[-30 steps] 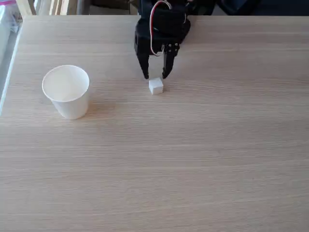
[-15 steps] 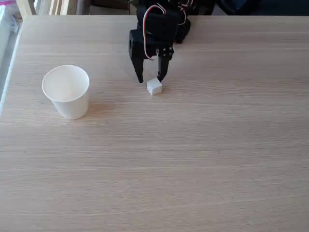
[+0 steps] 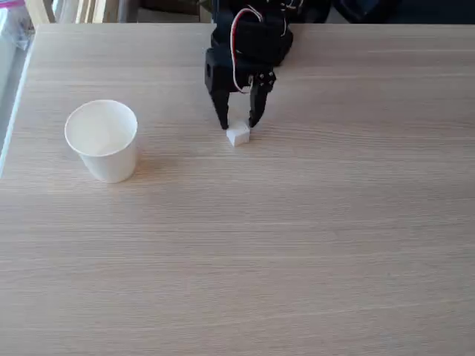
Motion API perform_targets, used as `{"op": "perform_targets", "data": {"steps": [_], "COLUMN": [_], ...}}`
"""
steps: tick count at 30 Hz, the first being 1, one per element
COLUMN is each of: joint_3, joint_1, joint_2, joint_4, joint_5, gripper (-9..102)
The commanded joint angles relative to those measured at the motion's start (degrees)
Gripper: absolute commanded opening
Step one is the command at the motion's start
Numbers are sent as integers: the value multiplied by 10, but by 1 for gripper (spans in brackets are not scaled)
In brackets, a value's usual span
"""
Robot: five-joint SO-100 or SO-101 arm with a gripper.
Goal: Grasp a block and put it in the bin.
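Observation:
In the fixed view a tiny white block lies on the wooden table, a little above the middle. My black gripper hangs open straight over it, pointing down. Its two fingertips stand on either side of the block's far edge, just above the table. The bin, a white paper cup, stands upright well to the left of the block with its mouth open. Whether a fingertip touches the block is not clear.
The light wooden table stretches wide in front and to the right. Its left edge runs beside a pale strip of floor. Dark chair or furniture parts stand behind the far edge.
The gripper swung a little left and then back right, ending centred over the block and slightly lower. The block shifted a few pixels left. The cup has not moved.

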Motion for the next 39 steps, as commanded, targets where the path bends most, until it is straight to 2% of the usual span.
{"op": "perform_targets", "data": {"steps": [1,27,30,35,39], "joint_3": [1,28,28,32,34], "joint_1": [-5,-32,-30,-27,-22], "joint_2": [11,21,21,29,39], "joint_4": [-6,-44,-48,-54,-57], "joint_5": [-4,1,-4,-8,-15], "gripper": [26,23,19,5,0]}}
